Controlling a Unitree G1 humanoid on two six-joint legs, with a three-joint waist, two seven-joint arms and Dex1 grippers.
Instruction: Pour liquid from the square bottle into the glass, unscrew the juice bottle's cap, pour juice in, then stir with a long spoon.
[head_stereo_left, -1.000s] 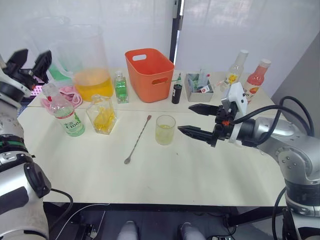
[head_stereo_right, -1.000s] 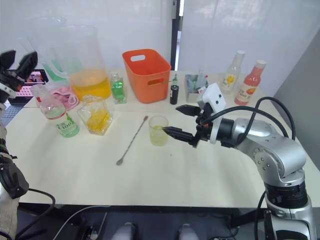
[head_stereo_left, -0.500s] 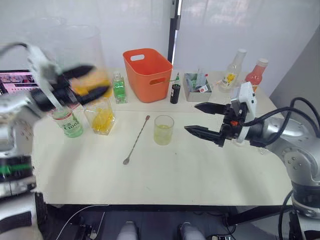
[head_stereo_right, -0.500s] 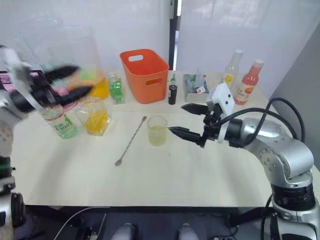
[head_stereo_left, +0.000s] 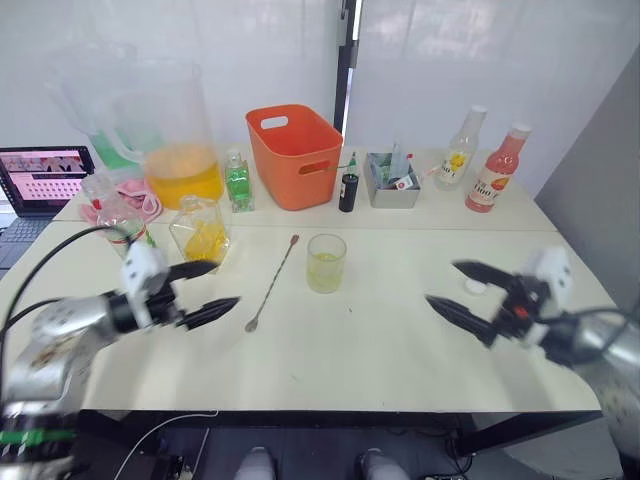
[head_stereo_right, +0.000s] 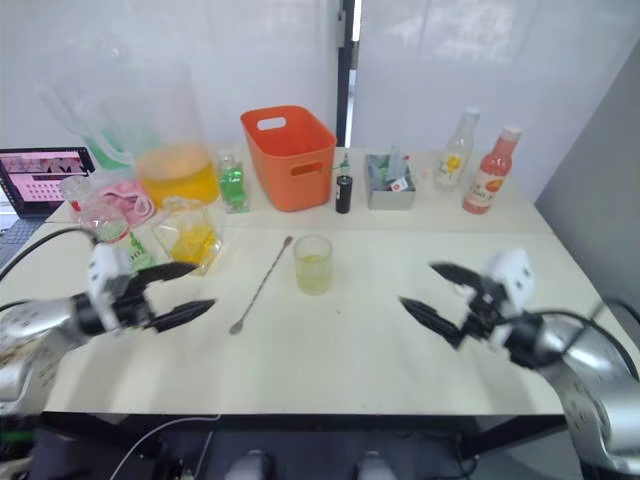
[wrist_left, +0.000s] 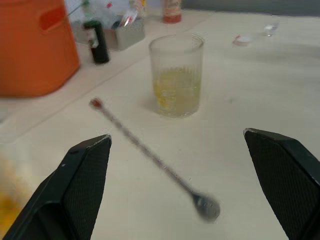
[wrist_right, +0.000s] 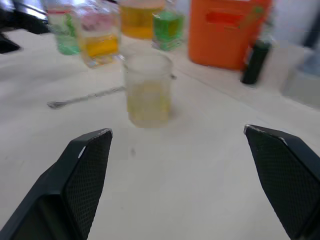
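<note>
Hands (head_stereo_left: 200, 290) wide open, yours hold nothing; the glass (head_stereo_left: 326, 262) has yellowish liquid, maybe both pours, so stir with the long spoon (head_stereo_left: 272, 284).

On the table (head_stereo_left: 330, 350) stand one glass (head_stereo_left: 327, 262), one long spoon (head_stereo_left: 274, 281), one square bottle (head_stereo_left: 204, 231), one juice bottle (head_stereo_left: 124, 222) and one small white cap (head_stereo_left: 474, 287). Behind them are two big pitchers (head_stereo_left: 180, 135), one orange basket (head_stereo_left: 294, 155), one small green bottle (head_stereo_left: 239, 180), one dark dropper bottle (head_stereo_left: 348, 188), one grey tray (head_stereo_left: 393, 190), two more drink bottles (head_stereo_left: 490, 182) and one laptop (head_stereo_left: 38, 180).
</note>
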